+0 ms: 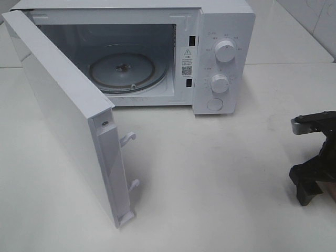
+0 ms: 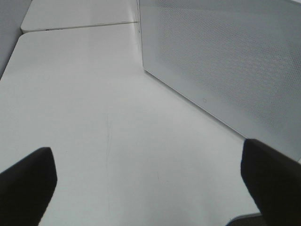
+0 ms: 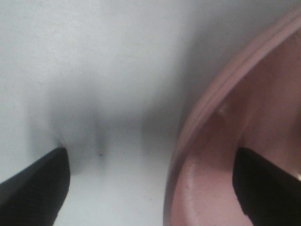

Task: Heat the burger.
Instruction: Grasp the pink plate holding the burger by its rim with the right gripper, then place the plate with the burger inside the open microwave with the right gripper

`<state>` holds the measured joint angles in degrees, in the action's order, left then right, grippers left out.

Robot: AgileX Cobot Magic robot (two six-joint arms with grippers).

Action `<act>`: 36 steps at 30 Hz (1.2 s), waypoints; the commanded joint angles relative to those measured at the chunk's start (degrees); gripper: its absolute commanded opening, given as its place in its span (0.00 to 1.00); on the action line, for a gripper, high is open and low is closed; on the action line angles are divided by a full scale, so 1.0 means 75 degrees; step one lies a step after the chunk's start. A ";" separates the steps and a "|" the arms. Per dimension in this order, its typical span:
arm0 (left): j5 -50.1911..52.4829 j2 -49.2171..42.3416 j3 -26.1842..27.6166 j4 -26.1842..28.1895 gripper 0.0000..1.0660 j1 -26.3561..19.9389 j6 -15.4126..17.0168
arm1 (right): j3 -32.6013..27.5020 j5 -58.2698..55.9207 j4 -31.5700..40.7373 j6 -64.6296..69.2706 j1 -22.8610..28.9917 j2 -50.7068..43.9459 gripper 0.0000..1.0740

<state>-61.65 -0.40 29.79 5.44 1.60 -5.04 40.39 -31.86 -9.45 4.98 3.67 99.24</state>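
black right fingers (image 3: 37,183) stand wide apart and grip nothing. the rim of a pink plate (image 3: 244,94) runs up between them, with one finger over the plate's inside and the other over the white surface (image 3: 94,56) just outside it. whether either finger touches the plate cannot be told. left fingers (image 2: 26,183) are also spread wide, holding nothing, low over the surface. ahead of them and off to one side stands the perforated panel of the microwave door (image 2: 225,61), near but apart from them. the high view shows the microwave (image 1: 220,31) well beyond the right fingers, its door swung out and its glass turntable (image 1: 122,71) in the open cavity. the burger shows in no view, so its place cannot be told.
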 commanded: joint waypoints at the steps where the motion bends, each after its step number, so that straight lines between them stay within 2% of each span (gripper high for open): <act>1: 0.0061 -0.0107 -0.0023 0.0031 0.94 0.0046 0.0015 | -0.0015 0.0099 -0.0176 0.0092 -0.0046 0.0031 0.75; 2: 0.0061 -0.0107 -0.0023 0.0031 0.94 0.0046 0.0015 | -0.0015 0.0092 -0.0244 0.0092 -0.0046 0.0031 0.71; 3: 0.0061 -0.0107 -0.0023 0.0031 0.94 0.0046 0.0015 | -0.0015 0.0092 -0.0244 0.0092 -0.0046 0.0031 0.71; 4: 0.0061 -0.0107 -0.0023 0.0031 0.94 0.0046 0.0015 | -0.0015 0.0069 -0.0283 0.0107 -0.0046 0.0031 0.62; 5: 0.0061 -0.0107 -0.0023 0.0031 0.94 0.0046 0.0015 | -0.0015 0.0069 -0.0283 0.0107 -0.0046 0.0031 0.62; 6: 0.0061 -0.0107 -0.0023 0.0031 0.94 0.0046 0.0015 | -0.0015 0.0061 -0.0298 0.0130 -0.0046 0.0031 0.58; 7: 0.0061 -0.0107 -0.0023 0.0031 0.94 0.0046 0.0015 | -0.0015 0.0061 -0.0306 0.0138 -0.0046 0.0031 0.49; 8: 0.0061 -0.0107 -0.0023 0.0031 0.94 0.0046 0.0015 | -0.0015 0.0061 -0.0306 0.0138 -0.0046 0.0031 0.49; 9: 0.0061 -0.0107 -0.0023 0.0031 0.94 0.0046 0.0015 | -0.0015 0.0061 -0.0344 0.0168 -0.0046 0.0031 0.38; 10: 0.0061 -0.0107 -0.0023 0.0031 0.94 0.0046 0.0015 | -0.0015 0.0061 -0.0344 0.0168 -0.0046 0.0031 0.38; 11: 0.0061 -0.0107 -0.0023 0.0031 0.94 0.0046 0.0015 | -0.0015 0.0053 -0.0382 0.0275 -0.0046 0.0031 0.32; 12: 0.0061 -0.0107 -0.0023 0.0031 0.94 0.0046 0.0015 | -0.0015 0.0046 -0.0497 0.0474 -0.0046 0.0031 0.21; 13: 0.0061 -0.0107 -0.0023 0.0031 0.94 0.0046 0.0015 | -0.0015 0.0046 -0.0497 0.0474 -0.0046 0.0031 0.21; 15: 0.0061 -0.0107 -0.0023 0.0031 0.94 0.0046 0.0015 | -0.0015 0.0023 -0.0665 0.0688 -0.0046 0.0031 0.08; 16: 0.0061 -0.0107 -0.0023 0.0031 0.94 0.0046 0.0015 | -0.0015 0.0023 -0.0665 0.0688 -0.0046 0.0031 0.08; 17: 0.0061 -0.0107 -0.0023 0.0031 0.94 0.0046 0.0015 | -0.0015 0.0015 -0.0695 0.0718 -0.0046 0.0031 0.02; 31: 0.0061 -0.0107 -0.0023 0.0031 0.94 0.0046 0.0015 | -0.0015 -0.0229 -0.0703 0.1154 0.0031 -0.0138 0.00; 36: 0.0061 -0.0107 -0.0023 0.0031 0.94 0.0046 0.0015 | -0.0015 -0.0519 -0.1322 0.1818 0.0336 -0.0413 0.00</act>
<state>-61.65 -0.40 29.79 5.44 1.60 -5.04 40.51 -34.84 -18.62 17.36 6.02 96.54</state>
